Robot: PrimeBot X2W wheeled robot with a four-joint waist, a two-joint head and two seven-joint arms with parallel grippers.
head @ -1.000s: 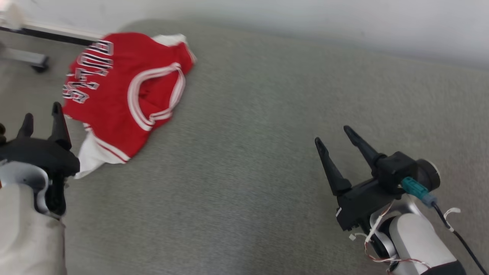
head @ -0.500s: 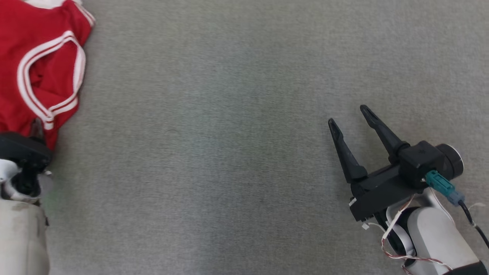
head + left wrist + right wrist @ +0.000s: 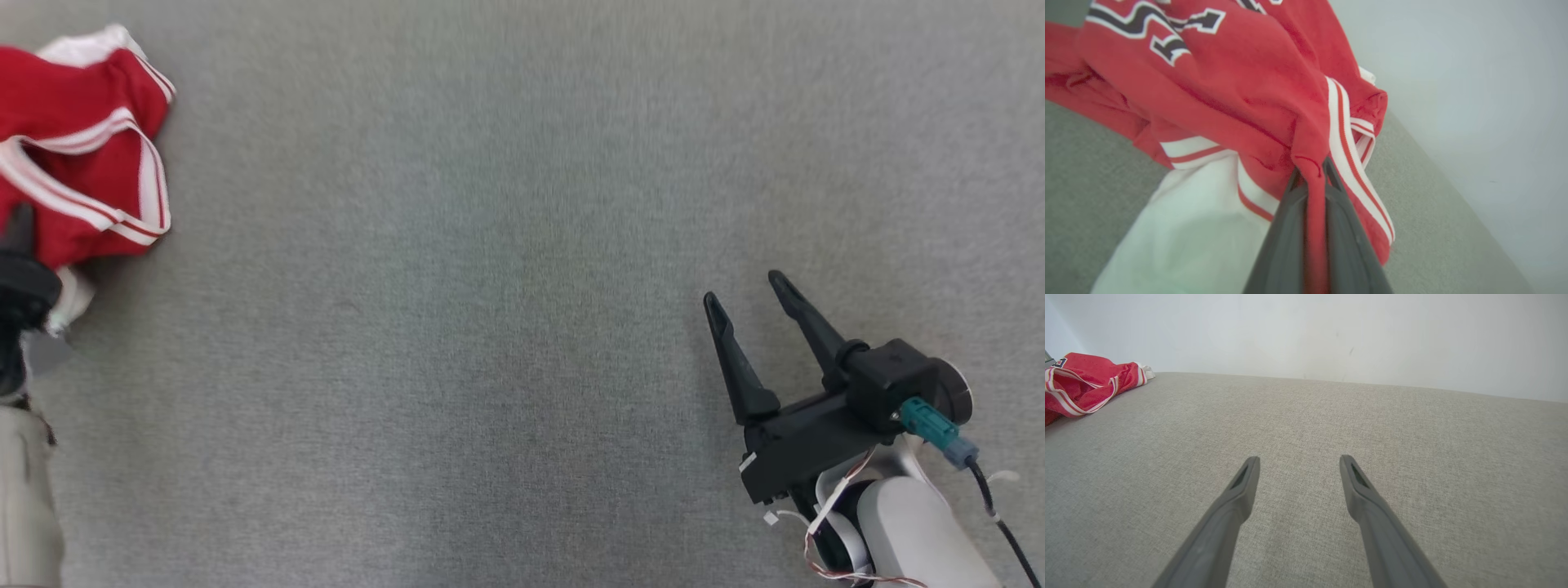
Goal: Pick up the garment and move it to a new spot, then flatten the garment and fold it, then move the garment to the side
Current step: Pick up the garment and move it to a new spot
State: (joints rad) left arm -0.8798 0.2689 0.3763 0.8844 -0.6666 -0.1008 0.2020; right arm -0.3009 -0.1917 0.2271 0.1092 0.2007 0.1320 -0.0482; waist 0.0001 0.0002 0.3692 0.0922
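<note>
The left gripper (image 3: 1312, 167) has its two fingers pressed together on a bunched fold of a red basketball jersey (image 3: 1241, 81), pinching the cloth just beside a white-and-red striped trim (image 3: 1343, 134); the fold runs down between the fingers toward the wrist; a white panel (image 3: 1188, 212) of the same jersey hangs or lies just to the lower left of the fingers in the left wrist view; the rest of the garment spreads away above and beyond the fingertips, over a grey woven surface (image 3: 490, 327) near a pale wall (image 3: 1331, 335).

The right gripper (image 3: 741, 287) stands spread and holds nothing, well apart from the jersey, with bare grey surface ahead of it and between the two arms.

The step in hand looks like the first one, the pick-up, with the grasp made and the carry not yet done; the next move probably calls for lifting the pinched fold high enough that the trailing cloth clears the surface, then carrying it toward the bare stretch nearer the right gripper, keeping the pinch firm since only a narrow fold is caught.

In the head view the left gripper and most of the jersey are cut off at the left edge; the dark lettering (image 3: 1167, 41) is cropped and unreadable; how many layers are pinched, and whether the far part has left the surface, cannot be told.
</note>
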